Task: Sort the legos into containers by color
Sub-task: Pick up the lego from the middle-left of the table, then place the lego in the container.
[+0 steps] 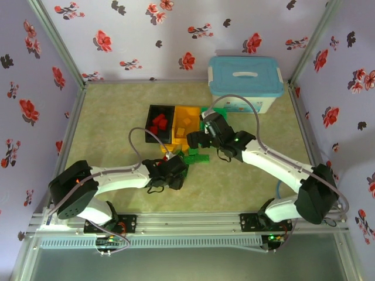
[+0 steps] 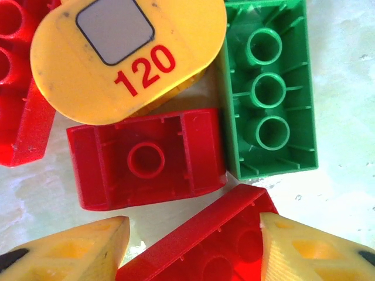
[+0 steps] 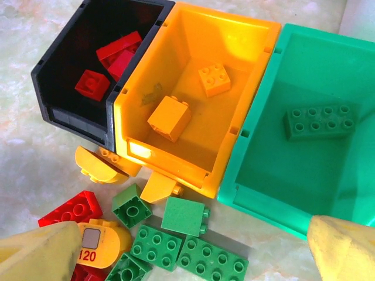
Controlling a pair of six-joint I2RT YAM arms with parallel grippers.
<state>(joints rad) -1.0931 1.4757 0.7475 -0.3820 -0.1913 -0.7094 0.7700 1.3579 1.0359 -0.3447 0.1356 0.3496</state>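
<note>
I see three small plastic bins in a row on the beige marbled counter. In the right wrist view the black plastic bin is on the left, and it holds several red studded bricks. The orange-yellow plastic bin stands in the middle, touching the black one. It holds two yellow-orange bricks, a flat square one and a blockier one. The green plastic bin is just beside it and holds one long green brick with eight studs. Behind the bins stands a large white tub with a light-blue lid.

Just in front of the bins, loose bricks lie on the counter. There are several green bricks, some red ones, and a rounded yellow piece with a grey square and the red number 120.

The left arm reaches low over the counter, and the left hand is down at the near side of this pile. Its two yellow fingertips stand on either side of a red plastic brick, very close to it. I cannot tell whether they press on it.

The right arm stretches over the pile. The right hand hovers above the loose bricks near the bin fronts, with its fingers wide apart and holding nothing.
</note>
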